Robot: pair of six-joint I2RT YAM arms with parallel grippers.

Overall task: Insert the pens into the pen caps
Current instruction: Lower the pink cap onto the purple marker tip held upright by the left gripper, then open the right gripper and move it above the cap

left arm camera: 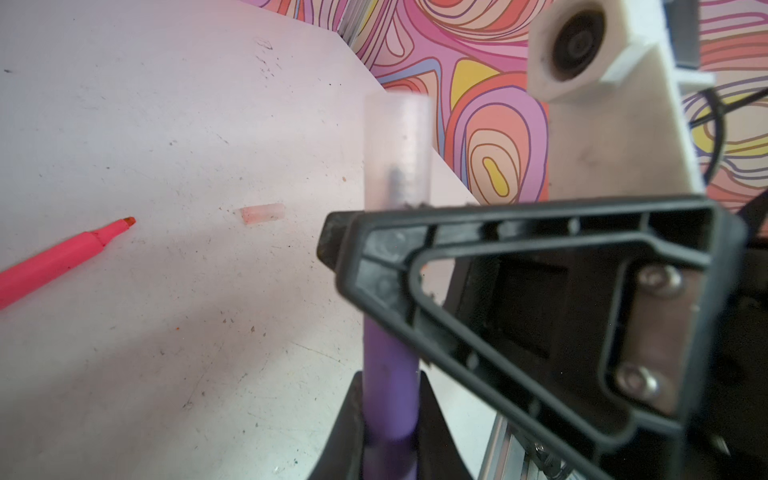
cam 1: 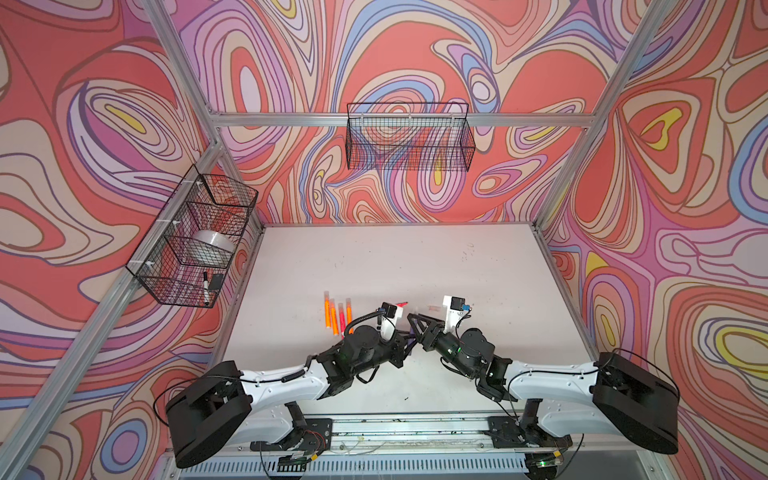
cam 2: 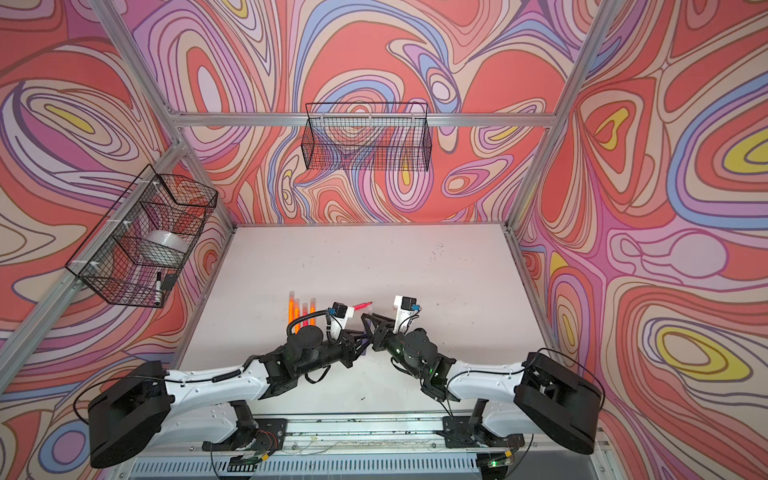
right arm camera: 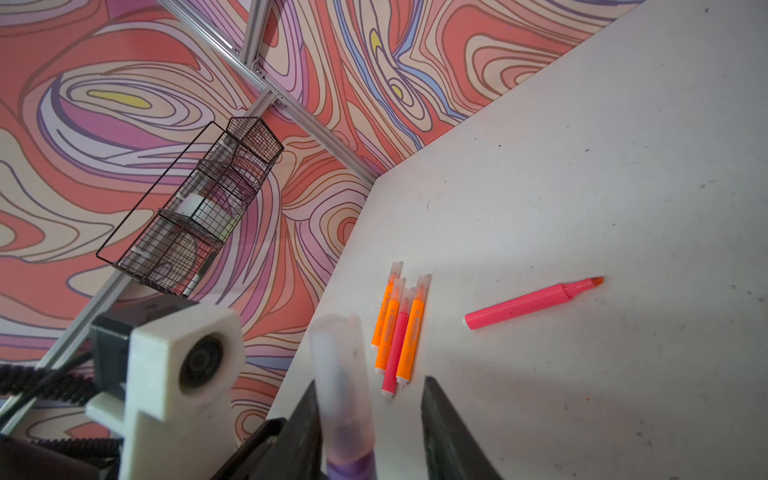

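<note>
Capped purple pen held above the table
The left gripper is clamped on the barrel of the purple pen, whose tip sits inside a clear cap; the right gripper has its jaws apart around that cap, one finger just beside it; on the table lie an uncapped pink pen, a loose cap and four capped pens side by side

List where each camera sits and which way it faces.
Top views: high in front, facing down and back over the table; both arms show.
Left wrist: along the left gripper, at the capped purple pen it grips; right gripper's finger intrudes.
Right wrist: along the right gripper, toward four capped pens.
Wrist views share the uncapped pink pen.
</note>
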